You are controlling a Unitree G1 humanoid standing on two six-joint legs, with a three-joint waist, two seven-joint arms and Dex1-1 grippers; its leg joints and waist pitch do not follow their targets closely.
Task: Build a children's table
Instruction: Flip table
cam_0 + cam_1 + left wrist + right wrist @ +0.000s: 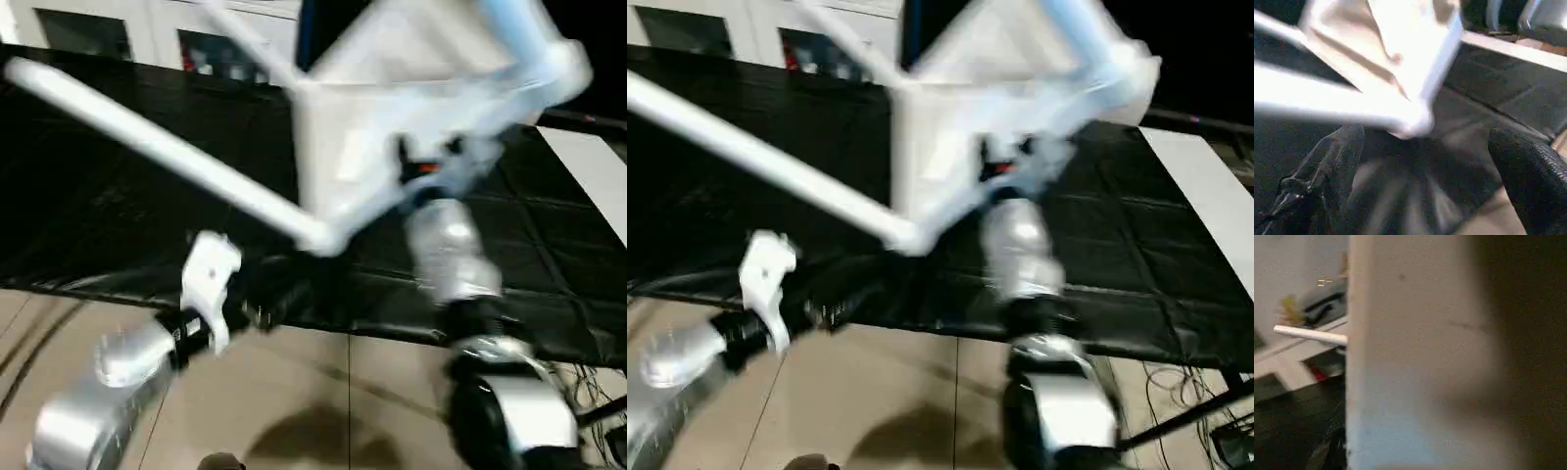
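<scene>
I logged the table (392, 117) as all white, mat (118, 215) black, floor (294, 392) beige tile, forearms (451, 255) silver.

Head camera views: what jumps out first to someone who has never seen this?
A white children's table hangs tilted in the air above a black mat, one long leg slanting toward the upper left. The right arm reaches up to its top, while the left gripper sits lower, fingers spread and empty.

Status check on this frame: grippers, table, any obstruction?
Left gripper open, empty, below the table. Right gripper at the tabletop, table lifted over the black mat. Legs fitted. No obstruction seen.
</scene>
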